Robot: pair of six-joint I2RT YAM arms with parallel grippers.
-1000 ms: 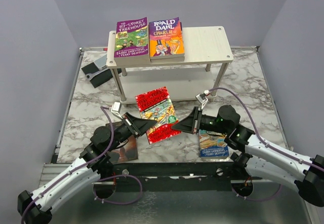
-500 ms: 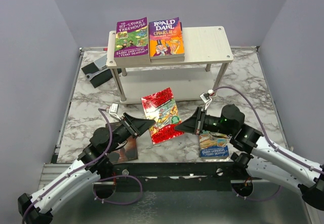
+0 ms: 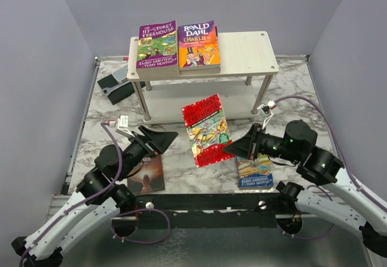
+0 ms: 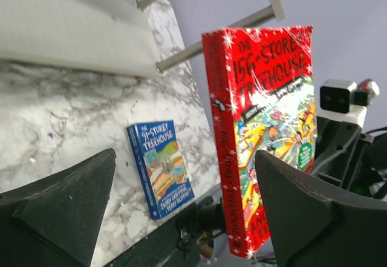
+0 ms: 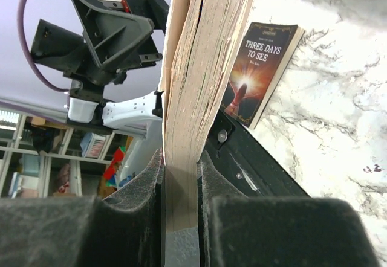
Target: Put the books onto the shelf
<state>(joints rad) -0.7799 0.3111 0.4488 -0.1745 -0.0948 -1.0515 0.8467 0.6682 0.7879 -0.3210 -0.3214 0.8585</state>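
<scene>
The right gripper point(image 3: 228, 150) is clamped on the lower edge of the red book point(image 3: 207, 129), holding it off the table in front of the shelf point(image 3: 248, 52). The left gripper point(image 3: 162, 141) gapes wide, holding nothing, near the book's left side. A purple book point(image 3: 156, 43) and the Dahl point(image 3: 198, 43) lie on the top board; a blue book point(image 3: 255, 173) and a dark book point(image 3: 147, 176) lie on the table.

Left fingers point(image 4: 60, 206) spread, right fingers point(image 5: 136, 197) pinched.

Purple book point(image 3: 157, 45) and Dahl book point(image 3: 198, 43) lie atop the shelf point(image 3: 248, 52); red book point(image 3: 207, 130) hangs tilted
</scene>
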